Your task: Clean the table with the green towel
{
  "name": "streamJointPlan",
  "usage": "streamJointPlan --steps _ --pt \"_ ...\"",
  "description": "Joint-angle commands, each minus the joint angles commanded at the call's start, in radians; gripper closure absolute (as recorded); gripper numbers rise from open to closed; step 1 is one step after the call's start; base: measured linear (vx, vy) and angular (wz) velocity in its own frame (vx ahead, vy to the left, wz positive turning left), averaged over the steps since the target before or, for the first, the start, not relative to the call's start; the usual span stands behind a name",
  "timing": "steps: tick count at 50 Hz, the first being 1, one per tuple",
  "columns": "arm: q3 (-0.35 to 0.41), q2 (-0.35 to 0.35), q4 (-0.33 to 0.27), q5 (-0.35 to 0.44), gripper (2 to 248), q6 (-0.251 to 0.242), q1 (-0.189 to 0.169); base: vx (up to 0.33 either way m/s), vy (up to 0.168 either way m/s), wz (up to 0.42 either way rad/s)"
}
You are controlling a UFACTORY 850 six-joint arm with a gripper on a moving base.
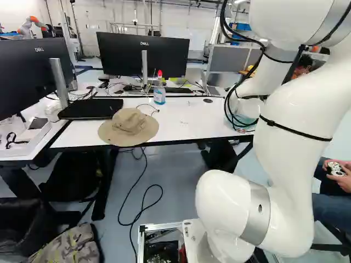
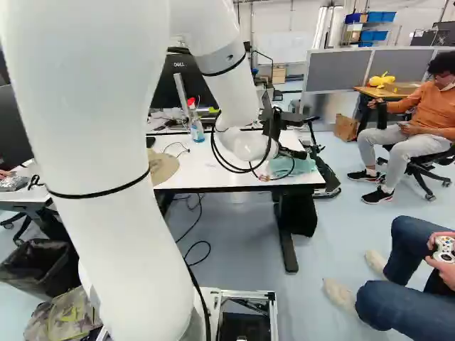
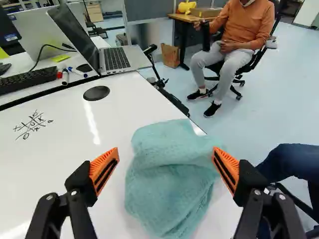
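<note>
Past the white table (image 3: 45,169) stand grey partitions (image 2: 334,71), the pincer (image 2: 293,153) parted above the towel (image 3: 167,184).

Bright workroom with white walls (image 1: 181,12) and a pale blue-grey floor (image 2: 320,238).

Grey partition panels (image 2: 338,69) stand in a row at the right of the right base view, with 1 wooden table (image 2: 384,92) in front of them, a brown paper bag (image 2: 346,128) on the floor beside it and 1 black office chair (image 2: 418,159) near it. Behind the panels, blue bins (image 2: 375,16) sit on shelving; well to their left, a whiteboard (image 2: 281,48) is on the wall, above a small light-wood drawer unit (image 2: 279,74). A black waste bin (image 2: 43,266) stands at the left of that view.
</note>
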Motion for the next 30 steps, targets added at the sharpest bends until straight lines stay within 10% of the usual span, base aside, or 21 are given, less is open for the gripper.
streamJointPlan --steps 30 --pt "-0.093 -0.079 0.0 -0.164 3 0.0 0.0 0.0 0.0 0.0"
